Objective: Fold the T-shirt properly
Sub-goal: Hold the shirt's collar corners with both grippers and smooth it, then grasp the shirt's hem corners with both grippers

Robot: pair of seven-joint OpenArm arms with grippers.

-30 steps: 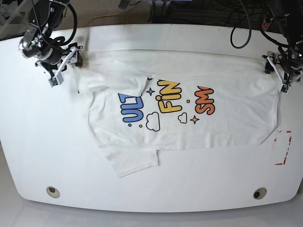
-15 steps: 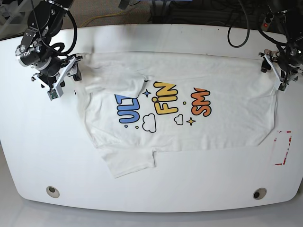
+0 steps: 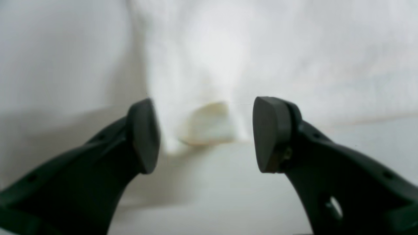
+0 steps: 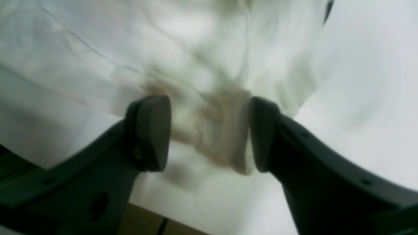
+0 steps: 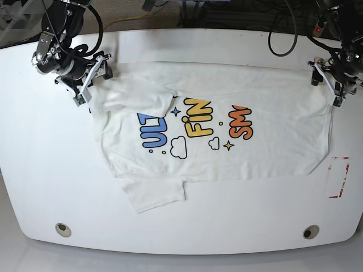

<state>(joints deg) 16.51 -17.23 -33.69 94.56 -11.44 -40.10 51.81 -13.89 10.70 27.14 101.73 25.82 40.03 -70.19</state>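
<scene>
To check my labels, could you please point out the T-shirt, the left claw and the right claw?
T-shirt (image 5: 266, 150): base view, on the plain white front beneath the orange letters.
Left claw (image 3: 206, 135): left wrist view, midway between its fingertips.
Right claw (image 4: 209, 133): right wrist view, midway between its fingertips.

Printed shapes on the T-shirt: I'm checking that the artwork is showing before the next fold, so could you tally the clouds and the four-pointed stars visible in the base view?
Clouds: 2
Four-pointed stars: 2
Total: 4
</scene>
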